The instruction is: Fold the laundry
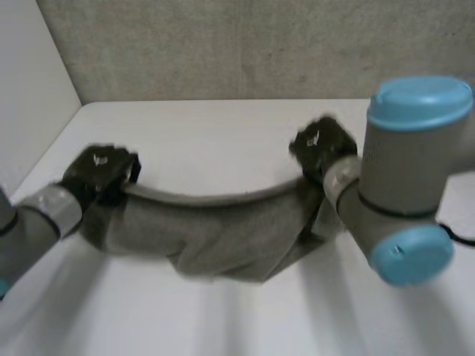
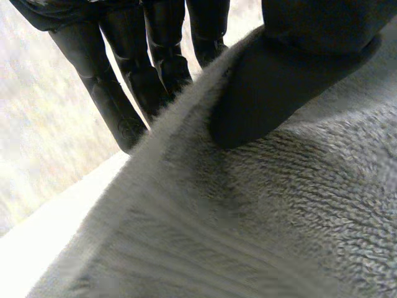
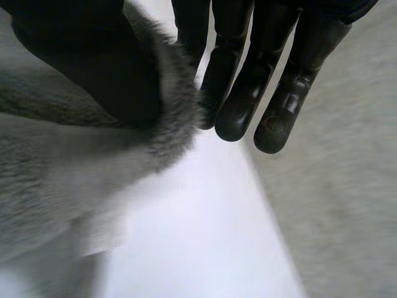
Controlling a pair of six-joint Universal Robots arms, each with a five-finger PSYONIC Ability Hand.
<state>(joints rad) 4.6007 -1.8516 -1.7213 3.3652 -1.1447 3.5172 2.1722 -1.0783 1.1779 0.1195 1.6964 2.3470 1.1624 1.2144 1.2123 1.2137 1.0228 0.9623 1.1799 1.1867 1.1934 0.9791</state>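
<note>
White table (image 1: 223,130): grey towel (image 1: 215,230) slung between left robot hand (image 1: 100,169), right robot hand (image 1: 320,144); wrist views show both pinching edge.

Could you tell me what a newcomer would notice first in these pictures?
A grey towel hangs stretched between both hands, sagging in the middle over the white table. The left hand pinches one end and the right hand the other, thumb against fingers. The right arm's light-blue cap looms close at the head view's right.

Bright, even light on the white table (image 1: 223,133), soft shadow under the grey towel (image 1: 223,230).
</note>
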